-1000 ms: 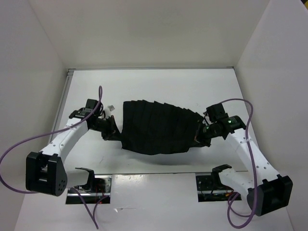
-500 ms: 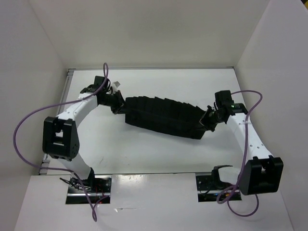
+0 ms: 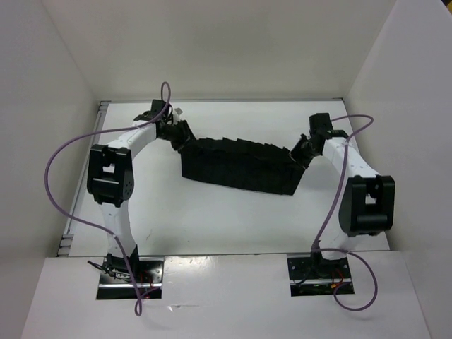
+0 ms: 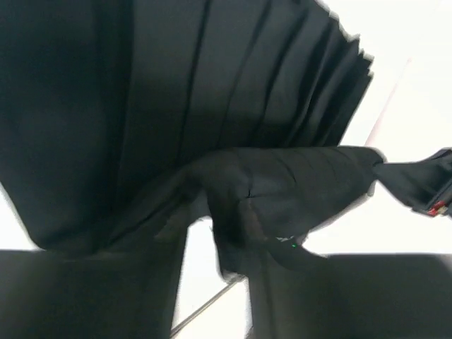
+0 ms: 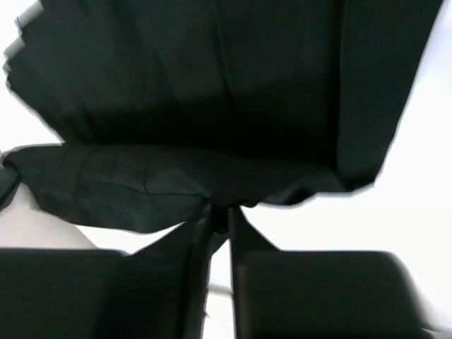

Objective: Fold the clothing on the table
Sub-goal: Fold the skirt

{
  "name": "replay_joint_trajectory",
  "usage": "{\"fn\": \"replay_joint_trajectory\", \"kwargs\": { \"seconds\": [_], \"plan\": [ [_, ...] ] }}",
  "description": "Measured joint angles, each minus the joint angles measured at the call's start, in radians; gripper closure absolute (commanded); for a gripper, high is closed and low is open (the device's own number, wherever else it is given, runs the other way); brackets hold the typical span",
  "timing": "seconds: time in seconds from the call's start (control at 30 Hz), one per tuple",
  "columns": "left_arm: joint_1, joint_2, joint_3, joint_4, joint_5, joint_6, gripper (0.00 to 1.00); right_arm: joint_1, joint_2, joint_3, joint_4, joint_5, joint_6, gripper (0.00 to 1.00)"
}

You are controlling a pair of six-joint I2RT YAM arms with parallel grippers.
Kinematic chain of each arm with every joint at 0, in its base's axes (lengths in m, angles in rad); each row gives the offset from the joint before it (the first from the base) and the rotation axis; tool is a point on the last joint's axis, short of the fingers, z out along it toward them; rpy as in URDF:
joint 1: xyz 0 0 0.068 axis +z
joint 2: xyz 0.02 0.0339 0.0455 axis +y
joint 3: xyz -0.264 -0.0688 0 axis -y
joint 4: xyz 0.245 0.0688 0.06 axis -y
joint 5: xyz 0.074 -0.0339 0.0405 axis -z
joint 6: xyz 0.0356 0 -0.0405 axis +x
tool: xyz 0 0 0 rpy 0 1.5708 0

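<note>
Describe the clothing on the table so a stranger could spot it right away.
On the white table, look at its far half. The clothing is the long black band running from the left gripper to the right gripper. Unlike those hard black grippers, it is soft fabric ribbed with narrow pleats.

No text, brand, number or sign is reading legibly in any of the three views. In the top view, a small whitish piece [image 3: 179, 111] is showing on the left gripper, but it is too small for any print on it to be made out. The two wrist views are showing only dark, partly blurred surfaces, and nothing written is showing on them.
</note>
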Motion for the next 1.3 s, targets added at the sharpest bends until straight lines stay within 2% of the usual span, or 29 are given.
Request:
{"fn": "replay_joint_trajectory", "kwargs": {
  "seconds": [0.07,0.1,0.17,0.23,0.27,0.3,0.33,0.43,0.63,0.73,0.87,1.0,1.3],
  "plan": [
    [0.001,0.048,0.043,0.013,-0.008,-0.023,0.41,-0.005,0.076,0.059,0.033,0.027,0.001,0.67],
    [0.003,0.071,0.064,0.033,-0.008,-0.037,0.32,-0.008,0.113,0.095,0.045,0.049,0.002,0.58],
    [0.011,0.098,0.101,0.084,-0.011,-0.079,0.29,-0.015,0.161,0.154,0.092,0.101,0.008,0.5],
    [0.025,0.11,0.154,0.106,-0.018,-0.108,0.26,-0.018,0.175,0.211,0.119,0.159,0.01,0.49],
    [0.036,0.111,0.192,0.116,-0.023,-0.116,0.24,-0.018,0.174,0.237,0.129,0.186,0.012,0.44],
    [0.047,0.108,0.225,0.123,-0.032,-0.12,0.24,-0.015,0.162,0.261,0.14,0.219,0.015,0.35],
    [0.057,0.097,0.246,0.134,-0.041,-0.122,0.24,-0.01,0.148,0.27,0.15,0.246,0.018,0.21],
    [0.084,-0.01,0.197,0.166,-0.073,-0.106,0.24,0.032,0.057,0.27,0.134,0.336,0.008,0.21],
    [0.086,-0.333,-0.12,0.162,-0.122,-0.026,0.21,0.119,-0.139,0.177,0.086,0.367,-0.016,0.21],
    [0.072,-0.388,-0.246,0.158,-0.175,0.011,0.18,0.121,-0.175,0.091,0.052,0.36,-0.025,0.21],
    [0.071,-0.343,-0.362,0.138,-0.257,0.063,0.17,0.124,-0.162,0.024,0.013,0.335,-0.035,0.21],
    [0.073,-0.256,-0.374,0.134,-0.297,0.088,0.13,0.124,-0.156,0.018,-0.003,0.316,-0.043,0.21],
    [0.089,-0.198,-0.401,0.262,-0.247,0.104,0.13,0.126,-0.125,0.018,-0.001,0.285,-0.055,0.21]
  ]
}}
